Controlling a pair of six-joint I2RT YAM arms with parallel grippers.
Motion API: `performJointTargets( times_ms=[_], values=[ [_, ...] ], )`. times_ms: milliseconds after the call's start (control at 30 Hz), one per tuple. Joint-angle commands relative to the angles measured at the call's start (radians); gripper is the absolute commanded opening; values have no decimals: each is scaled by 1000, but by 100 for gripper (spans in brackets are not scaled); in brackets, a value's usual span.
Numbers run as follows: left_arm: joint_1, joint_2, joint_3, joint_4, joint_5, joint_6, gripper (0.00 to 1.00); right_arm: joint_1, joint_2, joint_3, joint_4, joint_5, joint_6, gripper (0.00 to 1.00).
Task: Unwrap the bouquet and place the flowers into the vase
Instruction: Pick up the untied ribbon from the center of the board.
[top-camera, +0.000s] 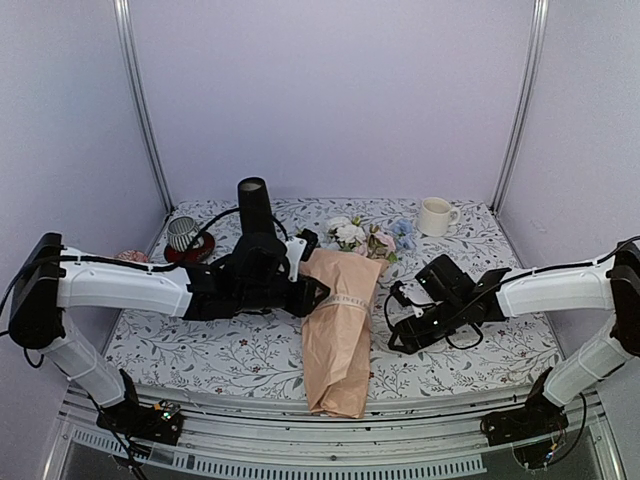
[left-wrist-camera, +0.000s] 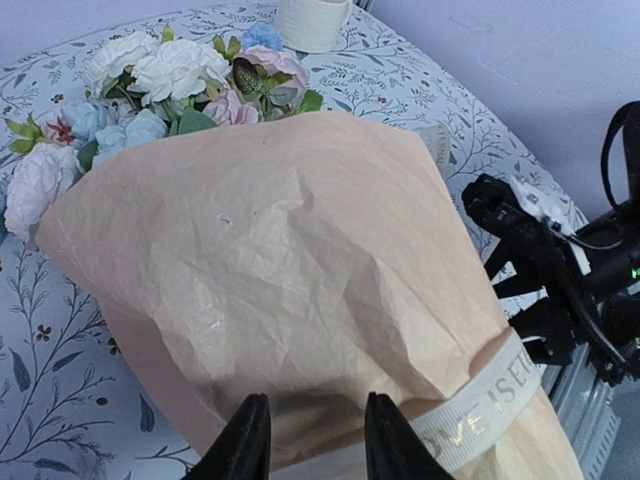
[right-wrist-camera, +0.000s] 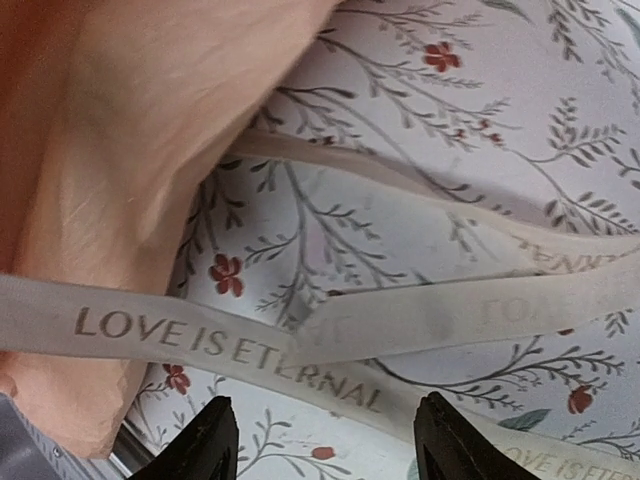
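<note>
The bouquet (top-camera: 340, 320) lies on the flowered table, its peach wrap (left-wrist-camera: 280, 250) pointing at me. Its flowers (top-camera: 365, 236) face the back, white, pink and light blue (left-wrist-camera: 180, 75). A cream ribbon (top-camera: 345, 300) circles the middle of the wrap. Two loose ribbon tails (right-wrist-camera: 200, 335) cross on the cloth. My left gripper (top-camera: 318, 290) sits at the wrap's left side, its jaws (left-wrist-camera: 308, 405) part open over the paper. My right gripper (top-camera: 397, 298) hovers open just right of the bouquet, with the tails under its gap (right-wrist-camera: 325, 405). The black vase (top-camera: 254, 205) stands behind the left arm.
At the back right stands a white mug (top-camera: 435, 216). A striped cup on a red saucer (top-camera: 183, 236) sits at the back left, next to the vase. The table's metal front rail (top-camera: 330, 440) runs just beyond the wrap's near end.
</note>
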Motion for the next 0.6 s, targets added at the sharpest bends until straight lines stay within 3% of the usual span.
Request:
performJointTargets(
  times_ms=[0, 167, 300, 567],
  values=[
    [-10, -40, -20, 1, -20, -12, 35, 24, -77, -68, 182, -141, -66, 62],
    [-9, -57, -26, 5, -27, -20, 35, 25, -240, -223, 445, -143, -2, 65],
    [-10, -73, -33, 12, -33, -20, 35, 24, -353, -342, 602, -193, -66, 73],
    [-10, -96, -57, 29, -37, -31, 35, 24, -349, -348, 579, -191, -140, 71]
  ],
)
